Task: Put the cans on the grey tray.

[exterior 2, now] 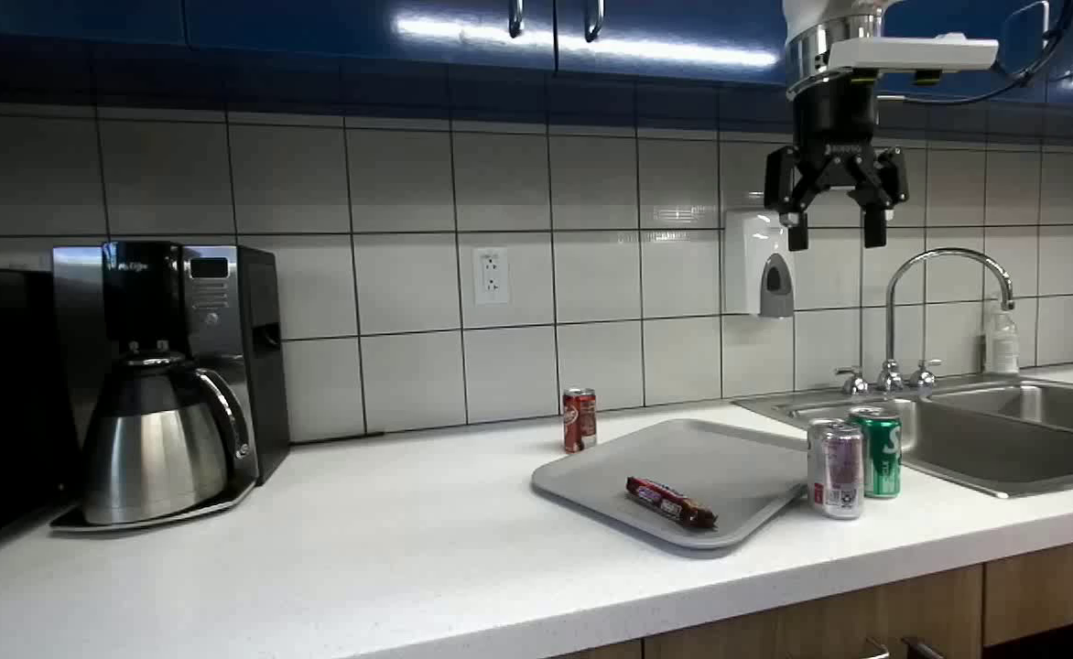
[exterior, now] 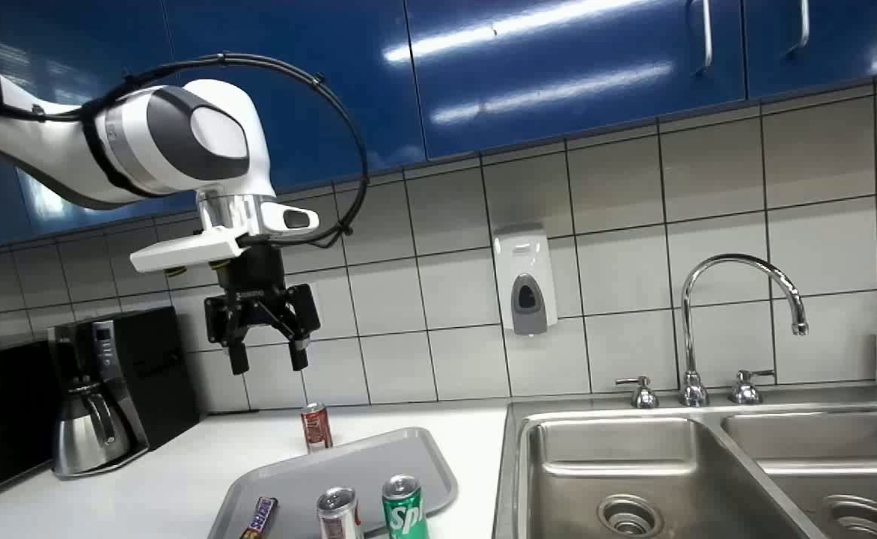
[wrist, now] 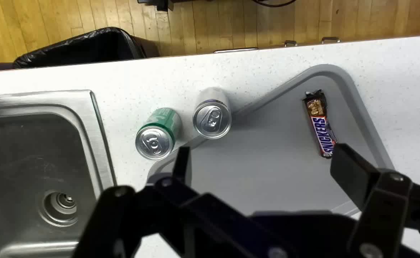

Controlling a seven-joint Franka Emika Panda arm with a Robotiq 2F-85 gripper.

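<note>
Two upright: silvery can (exterior 2: 836,472), green Sprite can (exterior 2: 883,459); long axes vertical, below claw (exterior 2: 836,240), toward counter (exterior 2: 390,540) front edge. Claw spread, nothing held.

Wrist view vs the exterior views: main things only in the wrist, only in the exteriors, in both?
Only the wrist view: the wooden floor in front of the counter.
Only the exterior views: the dark red can, coffee maker, faucet, wall dispenser and blue cabinets.
Shared: that counter, the green can, the silvery can, the grey tray with the candy bar on it, the sink, and the gripper, open.
</note>
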